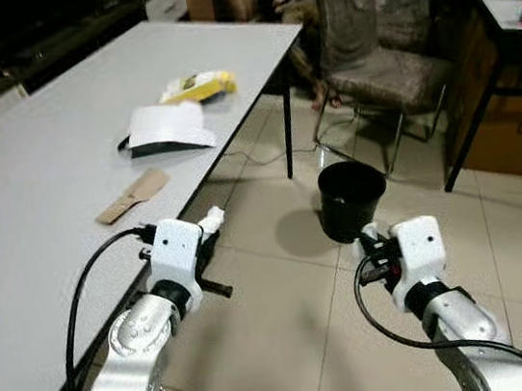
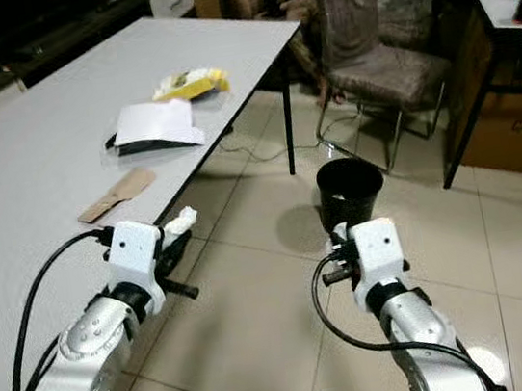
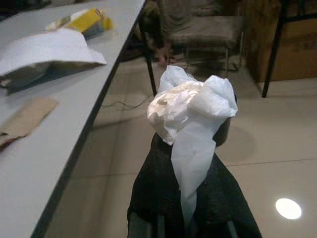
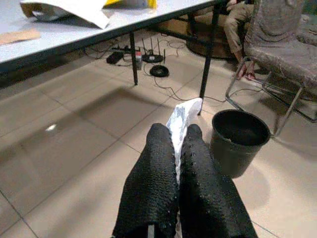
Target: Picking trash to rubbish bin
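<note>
Crumpled white tissue (image 3: 190, 106) is clamped in the left gripper (image 3: 190, 198), a white scrap (image 4: 182, 119) in the right gripper (image 4: 179, 153); round black plastic bin (image 1: 352, 199) not yet reached, wrappers left on the desk (image 1: 36, 188).

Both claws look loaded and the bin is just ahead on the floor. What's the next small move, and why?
Probably carry the right claw forward until it is over the black bin, then let go. It is shut on a white wrapper scrap, and the bin stands open on the tiles just beyond it. The left claw, shut on a crumpled white tissue, sits nearer the table edge, so it can follow.
</note>
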Robot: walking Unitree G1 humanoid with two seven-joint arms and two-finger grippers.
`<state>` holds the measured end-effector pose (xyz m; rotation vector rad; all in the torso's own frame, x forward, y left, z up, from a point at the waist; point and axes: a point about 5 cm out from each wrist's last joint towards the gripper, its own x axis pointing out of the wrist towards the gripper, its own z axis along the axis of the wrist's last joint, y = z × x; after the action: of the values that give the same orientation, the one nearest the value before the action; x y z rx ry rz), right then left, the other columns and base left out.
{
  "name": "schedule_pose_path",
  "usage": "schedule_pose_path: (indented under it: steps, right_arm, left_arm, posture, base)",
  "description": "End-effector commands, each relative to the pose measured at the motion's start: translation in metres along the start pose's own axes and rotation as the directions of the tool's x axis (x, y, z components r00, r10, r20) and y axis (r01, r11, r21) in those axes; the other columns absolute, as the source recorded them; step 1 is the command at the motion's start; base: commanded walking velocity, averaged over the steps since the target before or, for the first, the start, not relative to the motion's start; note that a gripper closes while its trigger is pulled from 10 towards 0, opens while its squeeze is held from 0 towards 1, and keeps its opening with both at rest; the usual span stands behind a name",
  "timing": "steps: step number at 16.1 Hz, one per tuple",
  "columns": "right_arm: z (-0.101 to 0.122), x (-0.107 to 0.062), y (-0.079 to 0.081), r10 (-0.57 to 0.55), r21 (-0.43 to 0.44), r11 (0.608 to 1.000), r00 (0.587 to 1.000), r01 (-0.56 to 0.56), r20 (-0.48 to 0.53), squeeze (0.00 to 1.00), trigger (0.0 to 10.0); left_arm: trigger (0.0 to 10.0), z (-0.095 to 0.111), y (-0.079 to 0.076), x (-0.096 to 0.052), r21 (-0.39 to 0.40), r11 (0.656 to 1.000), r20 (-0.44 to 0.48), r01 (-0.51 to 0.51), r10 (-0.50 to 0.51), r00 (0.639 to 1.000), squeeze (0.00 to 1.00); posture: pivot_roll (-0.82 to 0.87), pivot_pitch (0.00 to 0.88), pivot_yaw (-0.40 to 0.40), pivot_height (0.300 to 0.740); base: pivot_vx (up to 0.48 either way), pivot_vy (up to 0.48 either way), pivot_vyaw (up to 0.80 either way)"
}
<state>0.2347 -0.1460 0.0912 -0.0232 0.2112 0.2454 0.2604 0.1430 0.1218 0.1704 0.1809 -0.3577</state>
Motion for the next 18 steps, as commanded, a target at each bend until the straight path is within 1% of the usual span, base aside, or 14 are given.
schedule_pose_path:
  steps: [1,3,4,5,6,7,9,10,11,12,13,14,17,18]
  right_arm:
    - [0.000,0.002,0.006,0.007,0.008,1.000,1.000,-0.007,0.002,0.00,10.0]
    - [-0.005,0.001,0.005,-0.008,0.009,1.000,1.000,0.008,-0.012,0.00,10.0]
    - [-0.012,0.000,0.005,-0.020,0.008,1.000,0.999,0.020,-0.037,0.00,10.0]
    - [-0.016,0.000,0.003,-0.041,0.032,0.999,0.998,0.043,-0.050,0.00,10.0]
    - [-0.021,-0.001,0.001,-0.064,0.060,0.996,0.996,0.067,-0.060,0.00,10.0]
    - [-0.030,-0.002,-0.001,-0.085,0.052,0.995,0.993,0.089,-0.077,0.00,10.0]
    - [-0.042,-0.003,-0.004,-0.105,0.033,0.993,0.989,0.109,-0.103,0.00,10.0]
    - [-0.048,-0.002,-0.004,-0.116,0.034,0.992,0.987,0.121,-0.111,0.00,10.0]
    - [-0.049,0.000,-0.004,-0.118,0.036,0.992,0.987,0.122,-0.108,0.00,10.0]
    - [-0.051,0.001,-0.003,-0.115,0.041,0.992,0.988,0.120,-0.100,0.00,10.0]
    - [-0.053,0.001,-0.004,-0.120,0.045,0.991,0.988,0.125,-0.101,0.00,10.0]
    - [-0.057,0.002,-0.006,-0.130,0.045,0.990,0.986,0.135,-0.105,0.00,10.0]
    - [-0.057,0.003,-0.007,-0.127,0.048,0.990,0.987,0.132,-0.101,0.00,10.0]
    - [-0.059,0.004,-0.008,-0.119,0.054,0.991,0.986,0.126,-0.113,0.00,10.0]
  left_arm:
    - [10.0,-0.001,0.006,-0.001,0.010,1.000,-0.011,-0.015,0.015,1.000,0.00]
    - [10.0,-0.004,0.002,-0.002,0.002,1.000,-0.014,0.010,-0.010,1.000,0.00]
    - [10.0,-0.011,0.002,-0.003,-0.001,1.000,-0.035,0.006,-0.006,0.999,0.00]
    - [10.0,-0.017,0.003,-0.003,0.012,1.000,-0.044,0.001,0.000,0.999,0.00]
    - [10.0,-0.024,0.003,-0.004,0.017,1.000,-0.050,-0.006,0.007,0.999,0.00]
    - [10.0,-0.036,0.004,-0.004,0.034,0.999,-0.068,-0.014,0.016,0.998,0.00]
    - [10.0,-0.055,0.004,-0.005,0.027,0.999,-0.126,-0.019,0.022,0.992,0.00]
    - [10.0,-0.062,0.005,-0.005,0.034,0.999,-0.132,-0.025,0.030,0.991,0.00]
    - [10.0,-0.065,0.005,-0.004,0.023,0.999,-0.130,-0.028,0.031,0.991,0.00]
    - [10.0,-0.067,0.005,-0.004,-0.013,0.999,-0.118,-0.032,0.030,0.993,0.00]
    - [10.0,-0.066,0.004,-0.003,-0.021,1.000,-0.099,-0.022,0.020,0.995,0.00]
    - [10.0,-0.065,0.003,0.000,0.013,1.000,-0.101,-0.014,0.015,0.995,0.00]
    - [10.0,-0.064,0.002,0.003,0.046,0.999,-0.081,-0.002,0.006,0.997,0.00]
    - [10.0,-0.062,0.000,0.004,0.060,0.998,-0.068,0.017,-0.013,0.998,0.00]
  posture:
    - [-0.04,0.002,0.030,0.740]
    - [-0.04,0.003,0.031,0.740]
    - [-0.04,0.000,0.031,0.740]
    - [-0.04,0.000,0.031,0.740]
    - [-0.04,0.000,0.031,0.740]
    - [-0.03,0.000,0.027,0.740]
    - [-0.03,0.000,0.023,0.740]
    - [-0.03,0.000,0.023,0.740]
    - [-0.03,0.000,0.027,0.740]
    - [-0.04,0.000,0.025,0.740]
    - [-0.03,0.000,0.024,0.740]
    - [-0.03,0.000,0.022,0.740]
    - [-0.03,0.000,0.021,0.740]
    - [-0.03,0.000,0.022,0.740]
  base:
    - [0.000,0.371,0.00]
    - [0.000,0.000,0.00]
    - [0.000,0.000,0.00]
    - [0.000,0.000,0.00]
    - [0.000,0.000,-0.80]
    - [0.000,0.000,-0.80]
    - [0.000,0.000,-0.80]
    - [0.000,0.000,-0.80]
    - [0.000,0.000,-0.80]
    - [0.000,0.000,-0.80]
    - [0.000,0.000,-0.80]
    - [0.000,0.000,-0.80]
    - [0.000,0.000,-0.80]
    - [0.000,0.000,-0.80]
